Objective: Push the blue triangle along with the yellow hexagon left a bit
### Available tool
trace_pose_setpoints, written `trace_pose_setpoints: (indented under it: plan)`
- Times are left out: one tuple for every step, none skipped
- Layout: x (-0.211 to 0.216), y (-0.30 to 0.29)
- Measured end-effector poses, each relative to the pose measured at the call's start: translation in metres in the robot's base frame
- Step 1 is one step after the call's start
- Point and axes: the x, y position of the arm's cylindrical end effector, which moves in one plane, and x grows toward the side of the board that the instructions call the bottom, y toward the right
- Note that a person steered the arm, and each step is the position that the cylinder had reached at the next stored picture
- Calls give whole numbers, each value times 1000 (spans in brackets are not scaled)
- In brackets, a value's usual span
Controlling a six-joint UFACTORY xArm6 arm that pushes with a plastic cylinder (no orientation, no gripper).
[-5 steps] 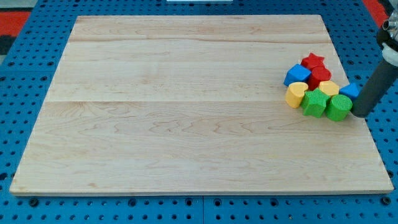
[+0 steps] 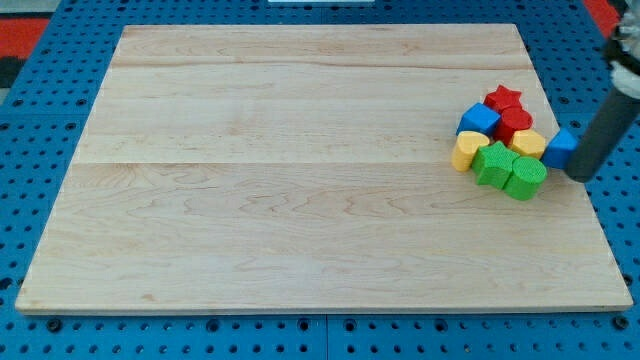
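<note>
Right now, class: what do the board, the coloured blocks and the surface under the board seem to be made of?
The board: pale wood, matt, with visible grain and plank seams. The blocks, such as the blue triangle and yellow hexagon: solid flat colour, smooth, likely painted wood or plastic; can't tell which. The blue base: regular hole grid, probably metal or plastic pegboard. My tip sits right of the triangle.

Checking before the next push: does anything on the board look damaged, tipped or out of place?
Nothing stands out. All the blocks sit bunched at the wooden board's right side, none off the edge. My tip rests against the blue triangle's right side, opposite the yellow hexagon.
</note>
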Motion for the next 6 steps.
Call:
trace_pose_setpoints:
  plan:
    - [-2, 37]
    - [-12, 43]
    - [-14, 33]
    - [-15, 13]
    - [-23, -7]
    - [-28, -19]
